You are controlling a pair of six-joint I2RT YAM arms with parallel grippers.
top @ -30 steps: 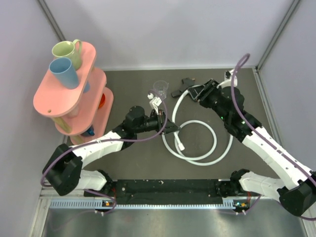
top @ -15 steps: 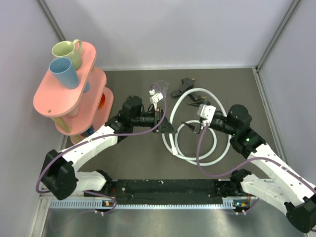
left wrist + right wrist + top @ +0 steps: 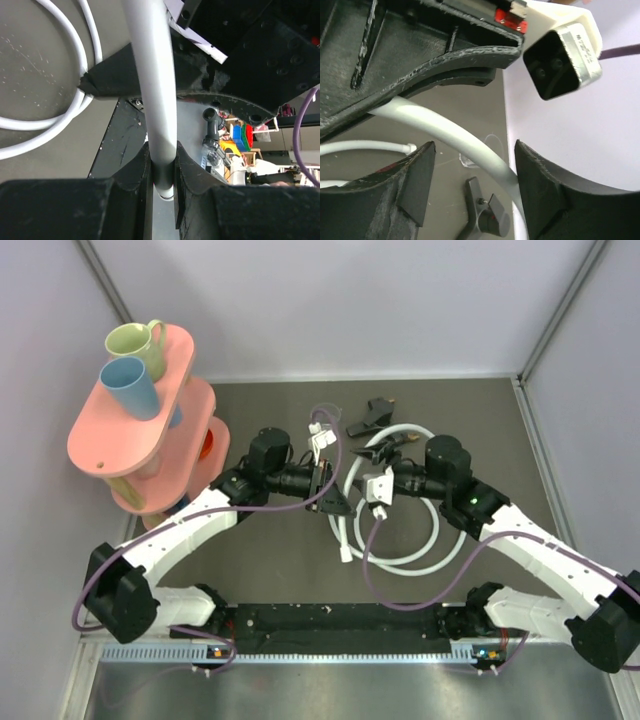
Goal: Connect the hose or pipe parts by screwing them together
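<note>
The white hose [image 3: 432,537] lies in loops on the dark table, one free end [image 3: 345,555] pointing toward the near edge. My left gripper [image 3: 337,498] is shut on a raised stretch of the hose [image 3: 150,75], pinched between its fingers [image 3: 137,170]. My right gripper [image 3: 362,478] faces it closely, open, and the hose [image 3: 445,135] runs between its fingers [image 3: 415,185], brushing the right one. The black T-shaped fitting [image 3: 368,417] lies loose behind both grippers; the right wrist view shows the fitting [image 3: 487,217] beyond the jaws.
A pink tiered stand [image 3: 185,345] with a green mug [image 3: 135,344] and a blue mug [image 3: 130,388] stands at the back left. A clear cup [image 3: 479,150] sits near the fitting. Walls close the table at the back and right. Purple cables trail from both wrists.
My right arm has swung from the back, near the fitting, forward and left to face the left gripper, its jaws now around the hose. The left gripper has shifted slightly, still gripping.
</note>
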